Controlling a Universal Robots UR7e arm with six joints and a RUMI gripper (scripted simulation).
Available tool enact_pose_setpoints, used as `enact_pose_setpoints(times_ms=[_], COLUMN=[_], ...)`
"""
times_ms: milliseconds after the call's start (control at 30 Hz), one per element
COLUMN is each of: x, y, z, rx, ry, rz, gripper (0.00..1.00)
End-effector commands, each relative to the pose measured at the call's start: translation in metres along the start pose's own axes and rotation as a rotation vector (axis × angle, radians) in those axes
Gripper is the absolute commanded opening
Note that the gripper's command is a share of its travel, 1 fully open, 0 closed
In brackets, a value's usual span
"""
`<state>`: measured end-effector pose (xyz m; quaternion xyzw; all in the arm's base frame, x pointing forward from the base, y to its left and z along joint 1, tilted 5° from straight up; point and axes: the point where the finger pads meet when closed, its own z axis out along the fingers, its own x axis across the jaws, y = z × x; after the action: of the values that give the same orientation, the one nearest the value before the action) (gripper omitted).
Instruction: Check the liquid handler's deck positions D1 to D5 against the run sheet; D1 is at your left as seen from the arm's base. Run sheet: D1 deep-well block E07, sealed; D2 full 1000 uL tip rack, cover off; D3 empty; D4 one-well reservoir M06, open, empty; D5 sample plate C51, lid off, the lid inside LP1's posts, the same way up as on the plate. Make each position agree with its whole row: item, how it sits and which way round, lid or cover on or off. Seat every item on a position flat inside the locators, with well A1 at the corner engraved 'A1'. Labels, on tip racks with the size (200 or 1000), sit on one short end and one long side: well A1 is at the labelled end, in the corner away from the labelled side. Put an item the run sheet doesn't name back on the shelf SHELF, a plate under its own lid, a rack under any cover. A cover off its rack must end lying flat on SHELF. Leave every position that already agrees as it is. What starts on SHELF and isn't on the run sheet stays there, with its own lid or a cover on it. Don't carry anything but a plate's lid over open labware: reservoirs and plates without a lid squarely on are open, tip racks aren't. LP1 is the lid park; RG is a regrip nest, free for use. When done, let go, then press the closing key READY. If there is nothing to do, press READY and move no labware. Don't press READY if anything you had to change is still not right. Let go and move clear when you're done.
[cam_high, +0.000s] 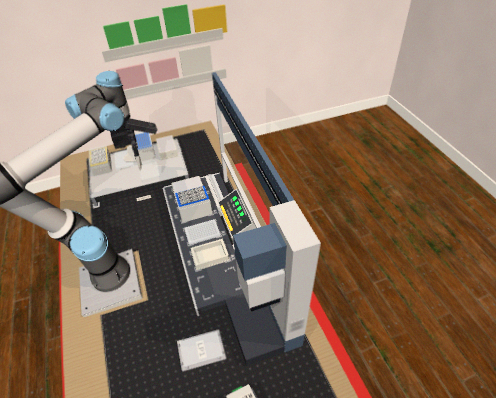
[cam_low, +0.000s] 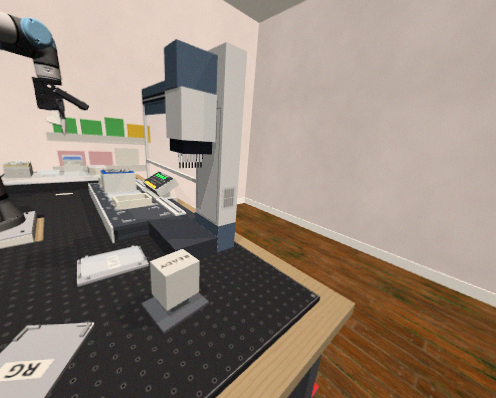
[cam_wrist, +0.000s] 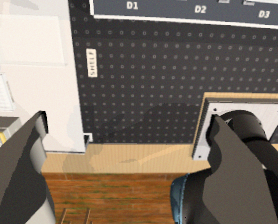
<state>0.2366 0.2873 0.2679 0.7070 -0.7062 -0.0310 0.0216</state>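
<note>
One arm: its gripper (cam_high: 134, 150) hangs high over the SHELF (cam_high: 150, 176), fingers wide apart and holding nothing.
Step in hand: by my reading, picking an item off the SHELF for the deck (cam_high: 176, 220).
Deck now: blue-framed tip rack (cam_high: 192, 196), a plate (cam_high: 202, 231) and an open reservoir (cam_high: 209, 253) sit in a row; the end position nearest LP1 (cam_high: 201, 350) looks bare.
Next move: line up over the chosen item, descend, then close.
READY key (cam_low: 174, 278): untouched.

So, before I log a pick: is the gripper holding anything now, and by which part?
Nothing is held. The gripper is open above the shelf's edge, with only bench showing between its fingers.
</note>
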Motion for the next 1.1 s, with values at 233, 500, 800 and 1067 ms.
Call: enact_pose_setpoints(times_ms=[233, 500, 800, 1067], x=[0.016, 0.046, 0.084, 0.084], y=[0.004, 0.004, 0.004, 0.004], z=[0.002, 0.002, 0.002, 0.002], rx=[-0.005, -0.005, -0.005, -0.005], ry=[0.002, 0.002, 0.002, 0.001], rz=[-0.053, -0.075, -0.075, -0.075], gripper=[0.82, 0.82, 0.82, 0.82])
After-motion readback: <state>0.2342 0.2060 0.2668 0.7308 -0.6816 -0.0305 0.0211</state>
